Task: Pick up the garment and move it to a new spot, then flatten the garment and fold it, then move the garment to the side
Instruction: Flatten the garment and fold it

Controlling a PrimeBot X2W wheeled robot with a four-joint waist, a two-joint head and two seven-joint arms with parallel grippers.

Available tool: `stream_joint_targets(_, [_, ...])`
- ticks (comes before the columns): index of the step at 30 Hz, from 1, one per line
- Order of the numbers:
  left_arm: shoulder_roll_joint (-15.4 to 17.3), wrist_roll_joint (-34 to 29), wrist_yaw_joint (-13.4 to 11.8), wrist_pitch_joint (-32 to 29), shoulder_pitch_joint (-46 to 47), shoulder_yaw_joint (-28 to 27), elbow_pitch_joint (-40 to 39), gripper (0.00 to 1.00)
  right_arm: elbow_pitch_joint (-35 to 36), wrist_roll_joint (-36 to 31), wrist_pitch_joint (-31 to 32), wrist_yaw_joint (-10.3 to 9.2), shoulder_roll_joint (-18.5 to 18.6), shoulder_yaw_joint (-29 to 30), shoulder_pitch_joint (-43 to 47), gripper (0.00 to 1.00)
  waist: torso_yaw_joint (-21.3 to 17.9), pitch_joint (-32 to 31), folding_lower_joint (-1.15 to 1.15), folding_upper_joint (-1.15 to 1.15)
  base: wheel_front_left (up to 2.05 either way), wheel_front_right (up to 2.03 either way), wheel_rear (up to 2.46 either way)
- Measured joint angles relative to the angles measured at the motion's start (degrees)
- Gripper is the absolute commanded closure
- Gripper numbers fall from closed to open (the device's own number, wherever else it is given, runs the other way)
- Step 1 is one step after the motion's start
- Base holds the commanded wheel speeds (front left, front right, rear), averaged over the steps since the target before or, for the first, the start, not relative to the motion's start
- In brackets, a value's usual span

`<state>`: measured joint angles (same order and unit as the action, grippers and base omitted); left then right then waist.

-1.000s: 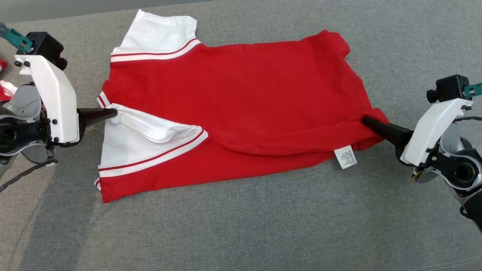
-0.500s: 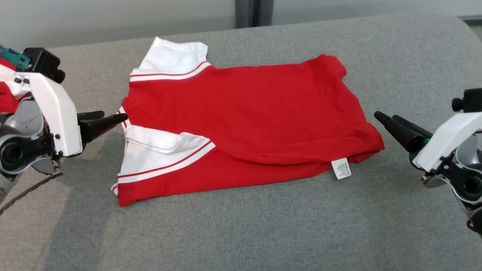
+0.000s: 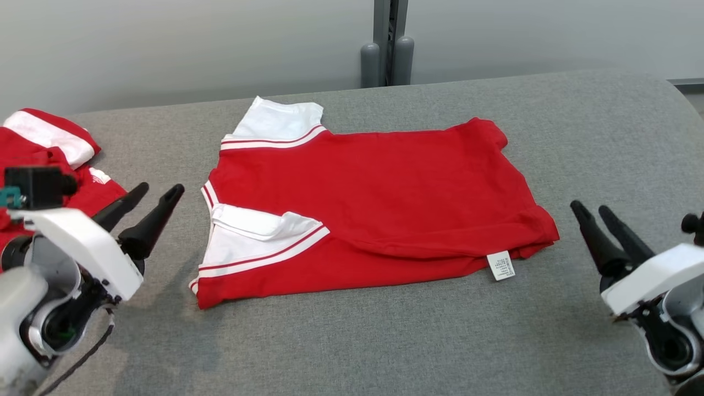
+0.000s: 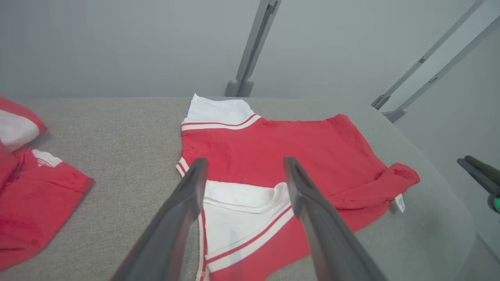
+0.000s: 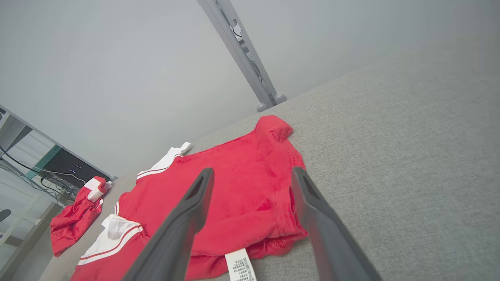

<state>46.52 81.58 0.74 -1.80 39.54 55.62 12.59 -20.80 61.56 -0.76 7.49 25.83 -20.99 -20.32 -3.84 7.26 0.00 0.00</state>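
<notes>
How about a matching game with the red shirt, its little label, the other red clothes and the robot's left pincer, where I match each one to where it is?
Things:
1. folded red shirt
2. white label
3. crumpled red clothes
4. left pincer

Places or states:
A. open, holding nothing, just left of the shirt
B. sticking out at the shirt's near right edge
C. lying flat in the middle of the grey surface
D. piled at the far left

Pairs: 1-C, 2-B, 3-D, 4-A

I see a grey cloth-covered table [image 3: 385, 341]; a folded red-and-white garment [image 3: 385, 187] lies flat at centre, a crumpled red heap [image 3: 47, 157] at its left edge.
</notes>
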Motion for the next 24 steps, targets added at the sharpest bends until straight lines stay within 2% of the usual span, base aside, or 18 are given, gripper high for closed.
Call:
stream_joint_targets(6, [-0.14,-2.6,-7.27,14.6,-8.21,-3.23,-4.11,0.0,1.29,-4.46,-6.17,0.0,-2.25,1.98,4.3,0.0,0.76,0.3,0.0,0.0,0.0,0.0,0.0])
stream_joint_targets(10, [-2.59,-6.03,-11.25,16.71,-13.15,-7.72,-5.77,0.0,1.27,-7.37,-9.64,0.0,-3.8,3.85,6.82,0.0,1.56,0.35,0.0,0.0,0.0,0.0,0.0])
stream_joint_targets(13, [-6.51,-12.68,-13.56,16.83,-17.38,-15.32,-7.16,0.0,-0.29,-10.27,-11.2,0.0,-4.45,5.97,8.49,0.0,2.15,-0.03,0.0,0.0,0.0,0.0,0.0])
stream_joint_targets(16, [-11.44,-18.7,-14.01,16.94,-23.59,-21.0,-8.26,0.0,-2.05,-13.33,-11.44,0.0,-5.68,6.42,9.77,0.0,2.36,-0.68,0.0,0.0,0.0,0.0,0.0])
stream_joint_targets(19, [-15.3,-24.35,-14.52,16.95,-28.33,-24.36,-8.23,0.0,-4.15,-15.58,-10.92,0.0,-6.77,6.32,10.05,0.0,2.27,-1.25,0.0,0.0,0.0,0.0,0.0])
stream_joint_targets(24, [-19.64,-30.81,-14.26,16.94,-32.39,-26.31,-6.03,0.0,-8.11,-18.53,-9.58,0.0,-7.79,5.55,8.64,0.0,2.0,-1.68,0.0,0.0,0.0,0.0,0.0])
